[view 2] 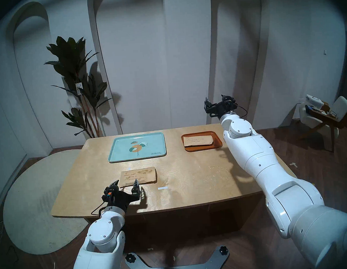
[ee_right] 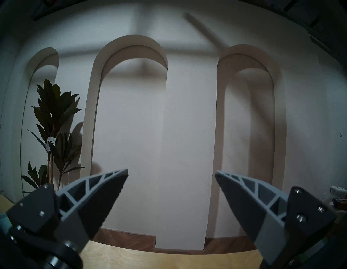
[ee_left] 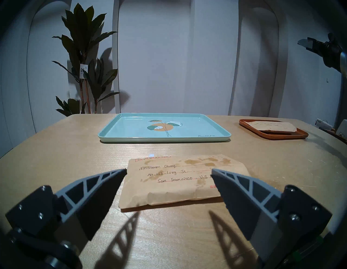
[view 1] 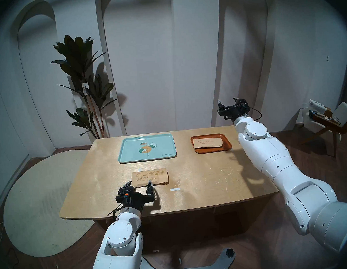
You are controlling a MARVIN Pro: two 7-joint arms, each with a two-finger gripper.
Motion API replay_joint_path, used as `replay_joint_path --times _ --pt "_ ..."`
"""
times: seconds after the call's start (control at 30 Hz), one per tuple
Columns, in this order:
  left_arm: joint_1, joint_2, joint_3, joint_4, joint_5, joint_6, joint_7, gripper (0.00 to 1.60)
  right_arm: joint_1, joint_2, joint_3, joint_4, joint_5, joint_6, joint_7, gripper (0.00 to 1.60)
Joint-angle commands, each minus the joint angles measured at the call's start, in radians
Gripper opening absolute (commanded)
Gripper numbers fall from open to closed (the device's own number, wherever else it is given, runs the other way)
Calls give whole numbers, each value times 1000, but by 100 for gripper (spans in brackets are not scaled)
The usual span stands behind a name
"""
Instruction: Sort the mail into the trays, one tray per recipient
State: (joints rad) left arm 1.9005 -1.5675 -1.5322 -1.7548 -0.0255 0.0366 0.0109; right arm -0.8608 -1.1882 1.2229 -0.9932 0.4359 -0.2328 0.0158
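A tan envelope with brown blotches (view 1: 151, 176) (view 2: 139, 176) (ee_left: 180, 180) lies flat on the wooden table (view 1: 201, 180), in front of the mint-teal tray (view 1: 129, 156) (view 2: 119, 154) (ee_left: 116, 131), which holds nothing. My left gripper (view 1: 139, 184) (view 2: 126, 183) (ee_left: 168, 171) stands open just at the envelope's near edge, its fingertips over the near left part. A second, plain envelope (view 1: 208, 142) (view 2: 199, 140) (ee_left: 270, 125) lies in the orange-brown tray (view 1: 226, 147) (view 2: 217, 145) (ee_left: 300, 135) at the far right. My right gripper (view 1: 228, 102) (view 2: 215, 99) (ee_right: 171, 173) is open, raised beyond the table's far right corner.
A small white paper strip (view 1: 175, 189) (view 2: 162, 188) lies on the table right of the blotched envelope. A potted plant (view 1: 84, 86) stands behind the table's far left corner. A chair (view 1: 330, 121) with clutter sits off to the right.
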Motion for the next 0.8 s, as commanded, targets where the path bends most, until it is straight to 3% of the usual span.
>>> replay_joint_path --times 0.0,0.3,0.4,0.77 --pt "-12 0 0 -21 1 -7 0 160 -37 53 33 -113 -5 -37 -20 160" --pt "-13 0 0 -23 1 -7 0 160 -117 97 70 -252 -14 -56 -53 160" --pt "-13 0 0 -24 1 -7 0 160 -134 101 74 -260 -16 -58 -58 160" --pt "-13 0 0 -26 1 -8 0 160 -317 147 87 -427 -15 -33 -99 160"
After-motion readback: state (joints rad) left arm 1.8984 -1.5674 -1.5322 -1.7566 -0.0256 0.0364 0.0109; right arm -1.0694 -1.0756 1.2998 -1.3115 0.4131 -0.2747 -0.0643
